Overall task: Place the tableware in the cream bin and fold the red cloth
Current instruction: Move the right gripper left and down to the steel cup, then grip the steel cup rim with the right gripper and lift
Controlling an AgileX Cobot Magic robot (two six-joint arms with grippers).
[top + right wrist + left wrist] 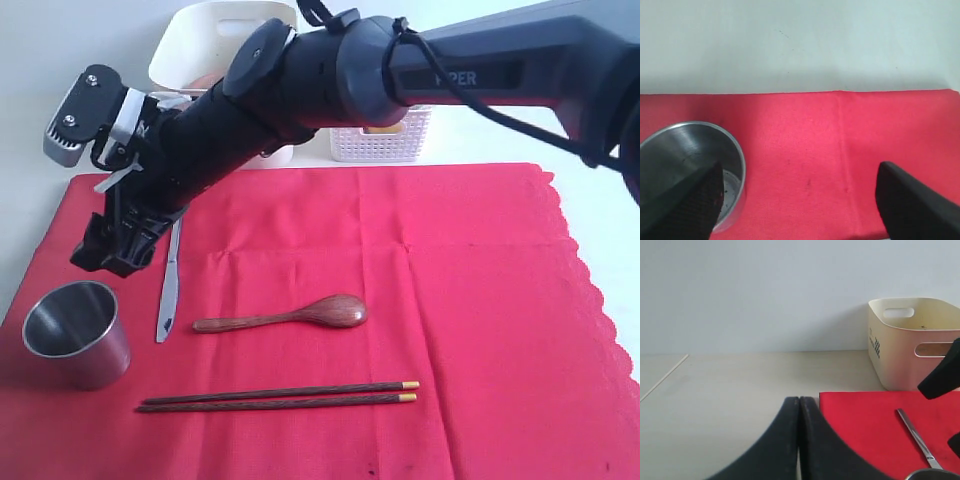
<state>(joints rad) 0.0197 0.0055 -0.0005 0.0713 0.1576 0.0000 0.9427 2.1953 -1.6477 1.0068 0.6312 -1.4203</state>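
Observation:
The red cloth (400, 300) lies flat across the table. On its left part stand the steel cup (75, 335), the silver knife (168, 290), the wooden spoon (285, 315) and the dark chopsticks (280, 397). My right arm reaches across to the left, and its gripper (112, 250) hangs just above and behind the cup. That right gripper (800, 200) is open wide over the cloth (815, 135), one finger overlapping the cup (690, 160). The left gripper (800, 405) is shut and empty over bare table beside the cloth's corner (865, 425). The cream bin (910, 345) stands behind.
The cream bin (225, 45) is partly hidden behind my right arm at the back left. A white lattice basket (385, 140) stands beside it. The cloth's scalloped edge (590, 290) runs down the right side. The knife (917, 437) shows in the left wrist view.

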